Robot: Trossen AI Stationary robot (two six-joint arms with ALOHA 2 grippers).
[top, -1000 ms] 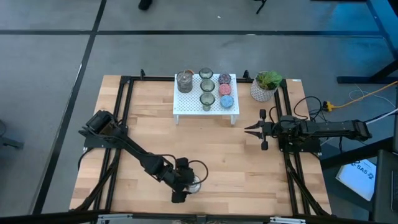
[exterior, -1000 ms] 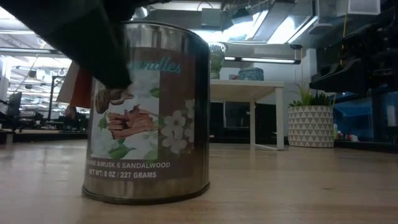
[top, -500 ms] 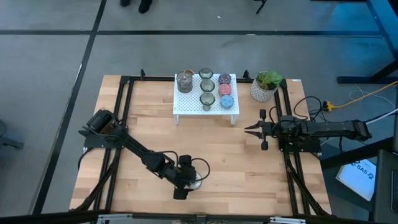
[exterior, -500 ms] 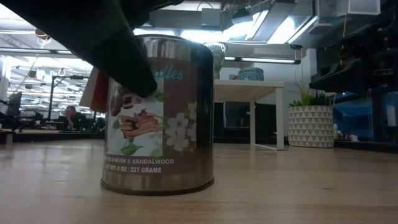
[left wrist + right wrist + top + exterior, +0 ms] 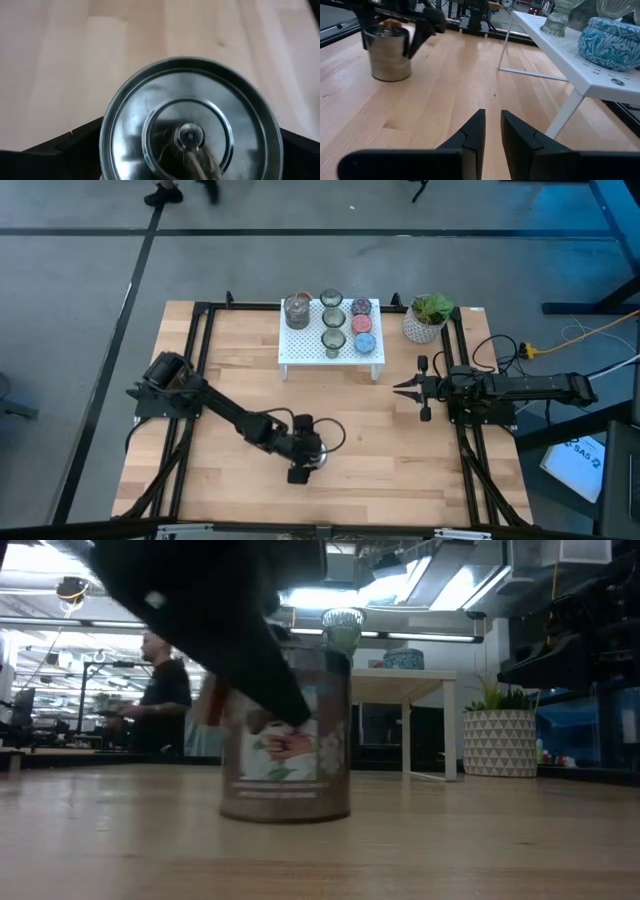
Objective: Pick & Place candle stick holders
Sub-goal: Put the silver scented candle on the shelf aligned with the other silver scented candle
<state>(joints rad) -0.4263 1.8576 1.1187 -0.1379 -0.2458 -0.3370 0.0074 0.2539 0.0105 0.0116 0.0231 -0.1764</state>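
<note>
The left end effector (image 5: 305,461), jaws spread wide around a shiny silver candle holder (image 5: 311,456) on the near counter (image 5: 230,370), is about to close on it; next, lift it toward the far white rack (image 5: 300,348).

Worktop (image 5: 230,360): pale wood boards, bordered by a black frame.

White rack (image 5: 300,345): stands at the far middle of the worktop. On it: one large silver cup (image 5: 297,310) at its left end; three olive glass cups in a line, far (image 5: 331,299), middle (image 5: 333,317), near (image 5: 333,339); beside them a purple cup (image 5: 361,307), pink cup (image 5: 362,323) and blue cup (image 5: 363,341).

Potted plant (image 5: 428,317): white pot, green leaves, just right of the rack.

Left gripper (image 5: 306,460): near the front middle of the worktop, fingers either side of a second silver cup (image 5: 313,463).

Right gripper (image 5: 407,389): at the right side, over bare wood, fingers nearly together, holding nothing.
</note>
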